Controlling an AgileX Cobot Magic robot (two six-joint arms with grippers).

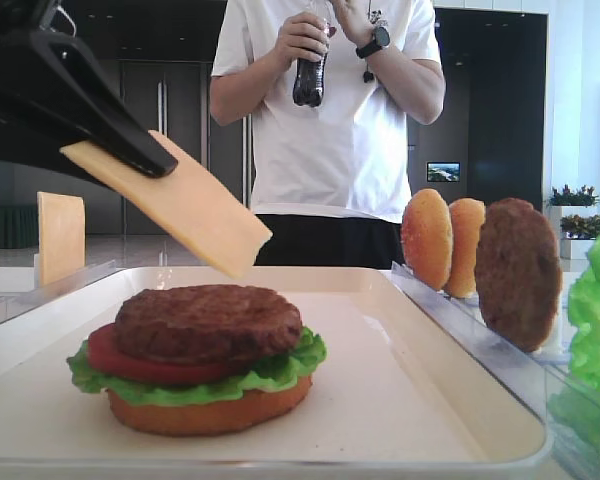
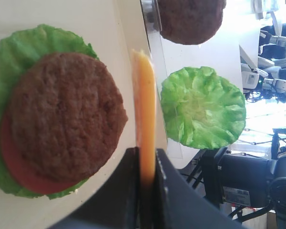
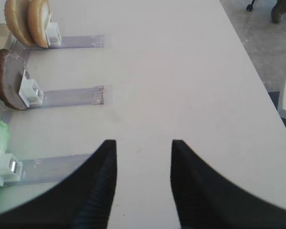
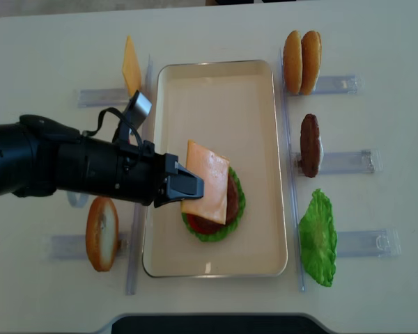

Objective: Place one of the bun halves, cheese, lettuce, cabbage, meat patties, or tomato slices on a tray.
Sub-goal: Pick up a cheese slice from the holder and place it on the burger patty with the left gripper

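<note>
From the overhead view, my left gripper (image 4: 188,186), coming in from frame left, is clamped on one edge of the cheese (image 4: 207,182); the slice hangs tilted above the stacked meat patty (image 1: 208,320), mid-tray (image 4: 258,243), long axis running up and down the frame. I judge the drop lies straight below, so the left arm is the near one. My right gripper (image 3: 143,183) sits parted and empty over bare table at frame right.

No text, brand or number can be read in any view. In the left wrist view, at about five o'clock, a white label (image 2: 236,195) sits on my black right arm (image 2: 248,179), but its print is too small and blurred to make out.
</note>
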